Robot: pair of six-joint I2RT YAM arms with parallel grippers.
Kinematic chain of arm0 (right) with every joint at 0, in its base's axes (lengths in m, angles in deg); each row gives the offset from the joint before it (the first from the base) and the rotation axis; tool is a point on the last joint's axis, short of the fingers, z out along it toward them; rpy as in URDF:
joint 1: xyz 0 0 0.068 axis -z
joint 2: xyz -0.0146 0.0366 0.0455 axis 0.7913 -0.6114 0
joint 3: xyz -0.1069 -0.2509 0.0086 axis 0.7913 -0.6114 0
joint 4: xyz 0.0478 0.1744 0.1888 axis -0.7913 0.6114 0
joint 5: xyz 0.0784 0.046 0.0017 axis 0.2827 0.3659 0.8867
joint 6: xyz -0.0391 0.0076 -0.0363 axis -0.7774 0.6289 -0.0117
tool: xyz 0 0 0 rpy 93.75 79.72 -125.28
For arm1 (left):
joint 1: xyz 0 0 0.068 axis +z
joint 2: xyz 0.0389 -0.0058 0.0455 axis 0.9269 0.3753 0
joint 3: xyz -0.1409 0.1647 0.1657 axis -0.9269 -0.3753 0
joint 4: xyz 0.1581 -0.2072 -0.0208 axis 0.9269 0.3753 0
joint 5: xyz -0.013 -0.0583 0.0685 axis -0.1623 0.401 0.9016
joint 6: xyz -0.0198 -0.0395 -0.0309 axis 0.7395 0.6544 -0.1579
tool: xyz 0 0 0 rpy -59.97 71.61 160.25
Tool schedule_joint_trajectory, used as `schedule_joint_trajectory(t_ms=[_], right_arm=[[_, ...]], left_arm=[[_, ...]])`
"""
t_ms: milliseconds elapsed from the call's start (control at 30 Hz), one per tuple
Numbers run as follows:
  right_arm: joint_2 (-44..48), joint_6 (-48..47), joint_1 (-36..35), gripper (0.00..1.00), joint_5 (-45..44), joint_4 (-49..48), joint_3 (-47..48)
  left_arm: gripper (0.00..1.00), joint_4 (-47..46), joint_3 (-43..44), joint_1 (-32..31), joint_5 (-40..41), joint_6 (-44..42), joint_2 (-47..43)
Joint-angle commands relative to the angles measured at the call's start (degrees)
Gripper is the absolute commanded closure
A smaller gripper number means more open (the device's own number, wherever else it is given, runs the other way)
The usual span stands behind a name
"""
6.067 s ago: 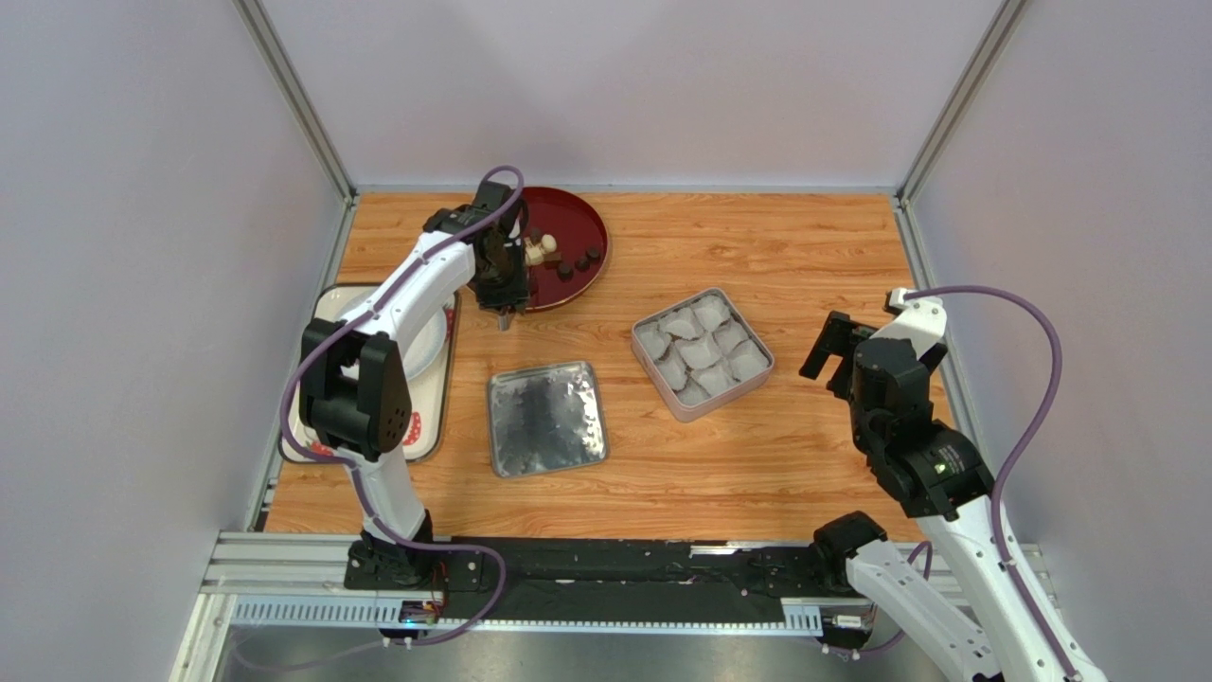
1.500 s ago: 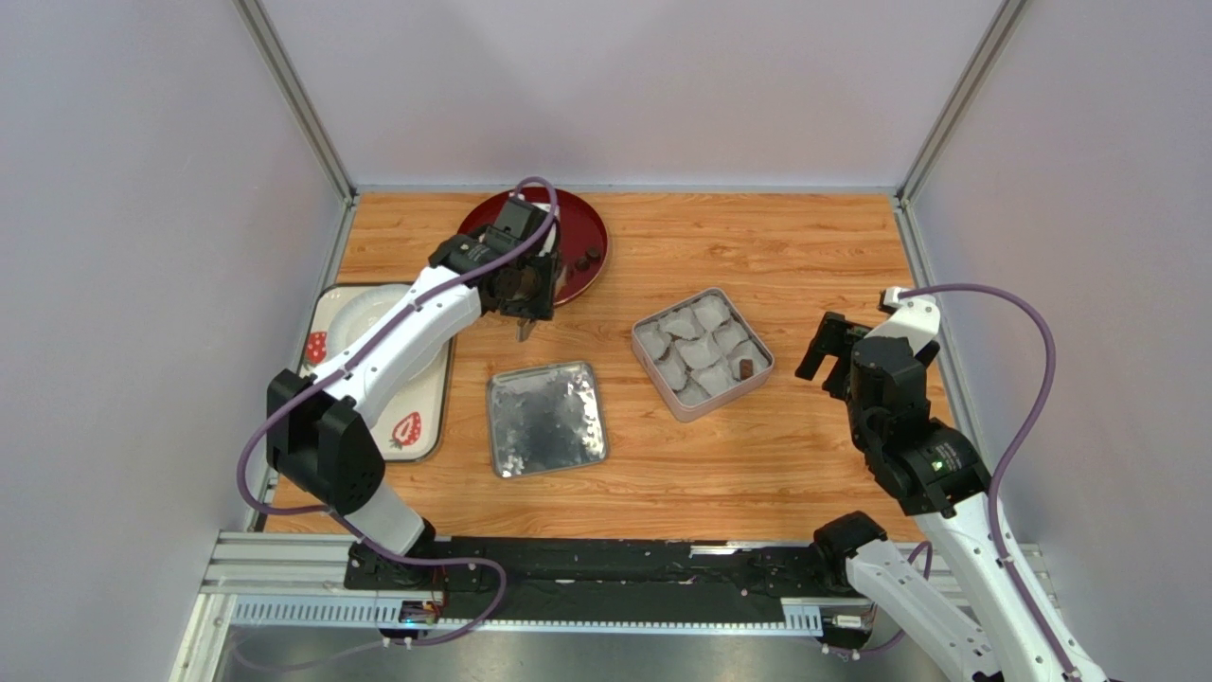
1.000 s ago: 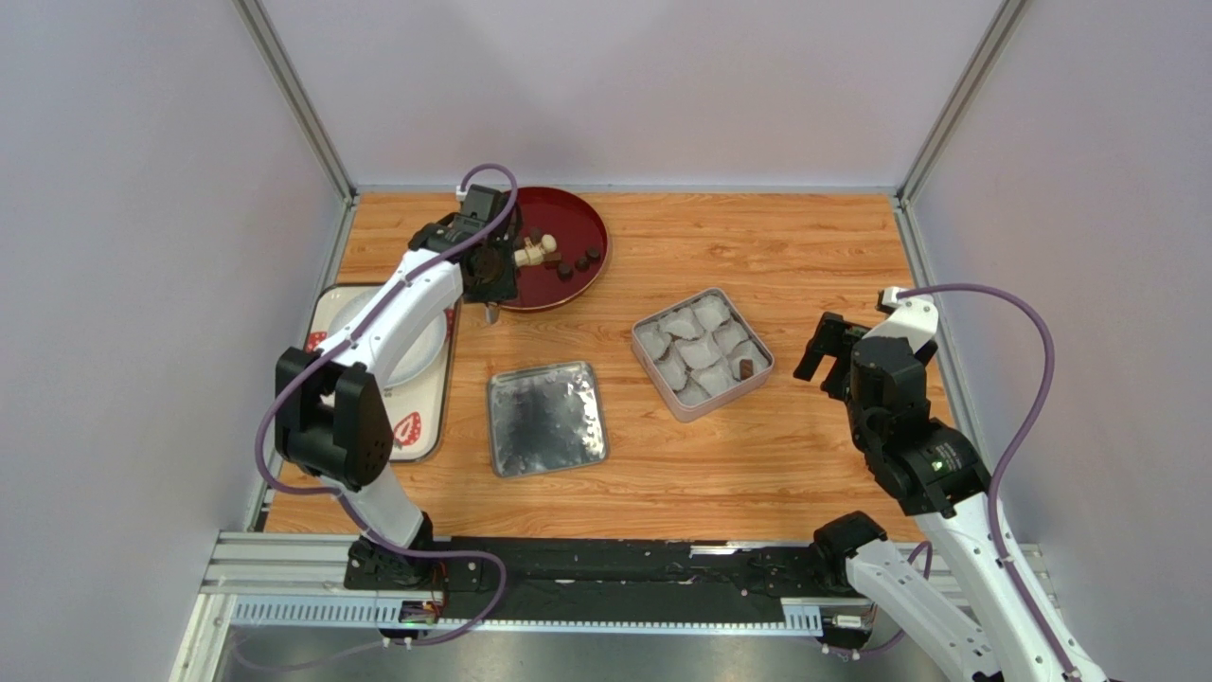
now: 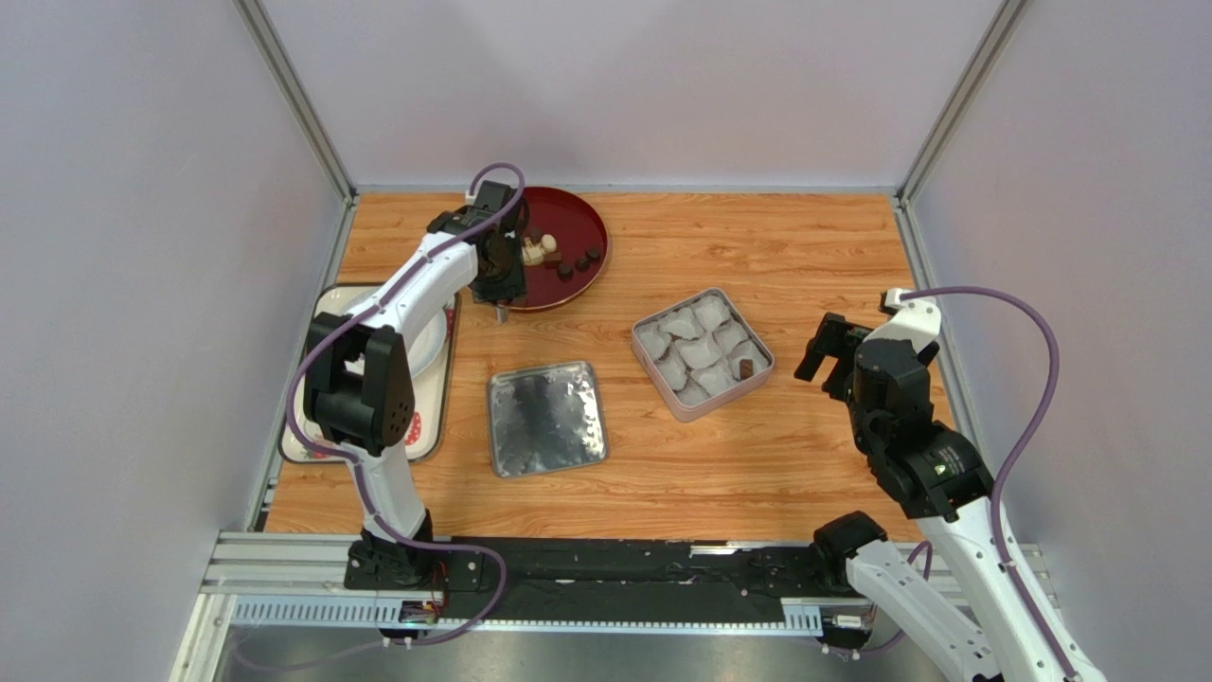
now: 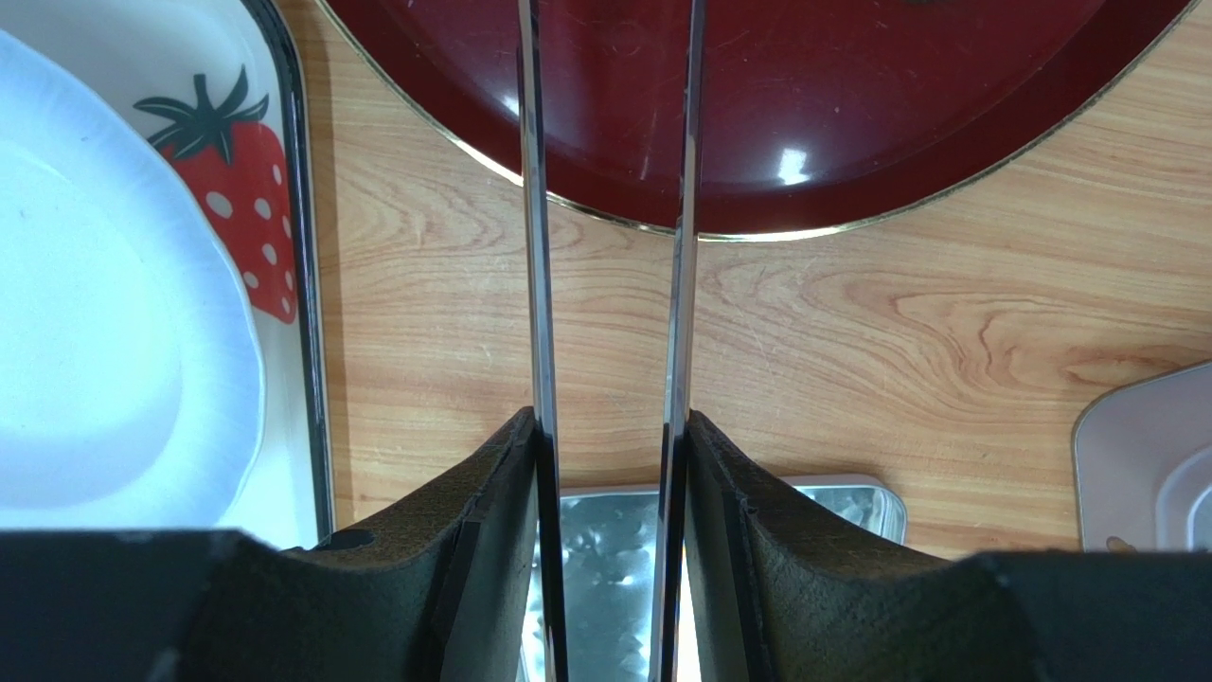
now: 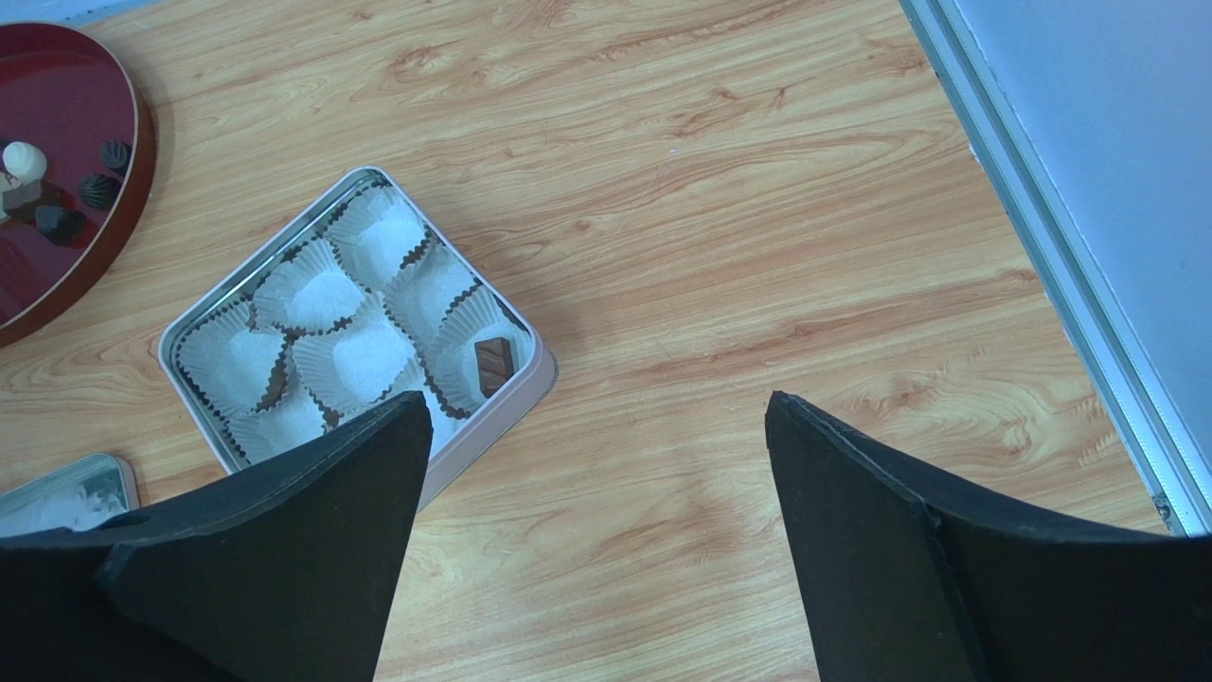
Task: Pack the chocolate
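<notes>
Off to the far left of the tin (image 6: 538, 384), my left arm is stretched out long, elbow above the strawberry tray (image 5: 214, 157), wrist tipped down. That puts the left gripper (image 4: 500, 307) pointing at the near-left edge of the red plate (image 5: 854, 157). Its fingers (image 5: 532, 284) are two thin shiny metal blades on black mounts. They run parallel with only a narrow gap and nothing in it, just plate and wood showing through.

My right arm is folded up on the right of the tin. The right gripper (image 6: 595, 412) hangs over bare table (image 6: 740, 185), looking down at the tin's near-right side. Those jaws are chunky black wedges, spread wide apart, holding nothing.

Most of the chocolate (image 4: 565, 267) sits on the red plate, on the side facing the tin. It's a few small dark lumps with a rounded cream piece (image 4: 538, 252) just beside them. One blocky brown piece (image 6: 492, 363) is in the tin already, in the cup at its right corner.

The tin is square pale metal with rounded corners, turned diamond-wise and packed with crinkly white paper cups (image 6: 330, 296). Left of the tin and a bit nearer lies a flat square lid (image 4: 546, 417), mirror-shiny. The red plate is round and glossy with a thin pale line along the rim. The tray carries a smooth white plate (image 5: 100, 341) with a wavy-looking edge. The table is orange wood grain.
</notes>
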Motion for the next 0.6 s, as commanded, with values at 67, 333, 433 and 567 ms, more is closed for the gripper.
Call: schedule_joint_trajectory(t_ms=[67,333,433,567], right_arm=[[0.7,-0.4,0.0,0.08,-0.2,-2.6,-0.2],[1.0,-0.3,0.0,0.08,-0.2,-2.7,-0.2],[1.1,-0.3,0.0,0.08,-0.3,-2.7,-0.2],[1.2,-0.3,0.1,0.08,-0.4,-2.7,-0.2]], left_arm=[[0.53,0.2,-0.3,0.4,-0.5,0.4,-3.5],[0.63,0.7,-0.2,0.4,-2.2,0.2,-3.2],[0.71,1.2,-0.9,0.4,-3.1,-0.8,-5.1],[0.72,1.5,-2.8,0.4,-6.1,-1.3,-8.1]])
